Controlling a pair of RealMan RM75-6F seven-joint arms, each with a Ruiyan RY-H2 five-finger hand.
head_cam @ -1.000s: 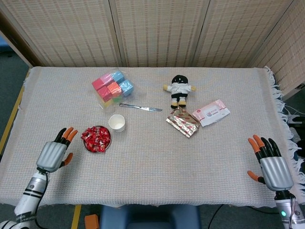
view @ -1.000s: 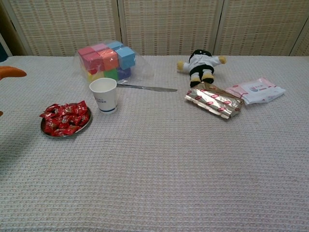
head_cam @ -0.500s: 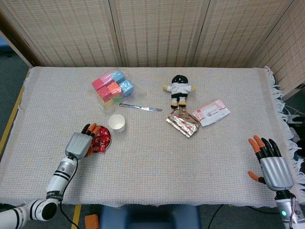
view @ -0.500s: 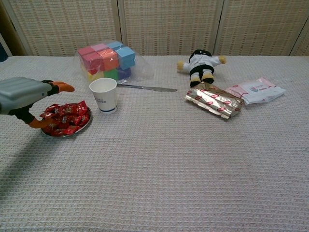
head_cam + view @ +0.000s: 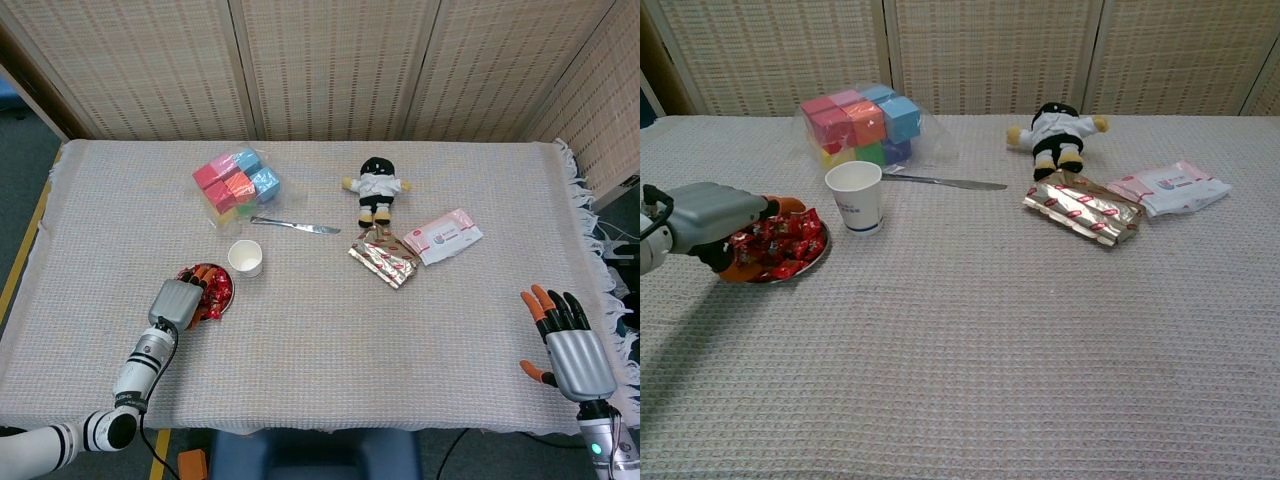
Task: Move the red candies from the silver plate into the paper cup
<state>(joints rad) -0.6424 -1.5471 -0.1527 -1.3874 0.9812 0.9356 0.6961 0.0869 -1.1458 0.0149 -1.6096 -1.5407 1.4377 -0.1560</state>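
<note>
The silver plate (image 5: 229, 292) (image 5: 812, 260) holds a pile of red candies (image 5: 216, 288) (image 5: 790, 238) at the table's left. My left hand (image 5: 177, 300) (image 5: 712, 222) lies low over the plate's left part, fingers stretched onto the candies and thumb by the near rim. No candy shows lifted or pinched. The white paper cup (image 5: 245, 257) (image 5: 855, 196) stands upright just right of and behind the plate, apart from the hand. Near the table's front right corner my right hand (image 5: 566, 345) hovers with fingers spread, holding nothing; the chest view does not show it.
A bag of coloured blocks (image 5: 237, 185) (image 5: 860, 125) sits behind the cup, a knife (image 5: 295, 226) (image 5: 945, 182) beside it. A small doll (image 5: 376, 187) (image 5: 1055, 130), a foil packet (image 5: 383, 258) (image 5: 1082, 208) and a pink wipes pack (image 5: 443, 236) (image 5: 1168, 186) lie at centre right.
My left hand moved right from beside the plate to over it, then sank onto the candies. The right hand stayed put.
</note>
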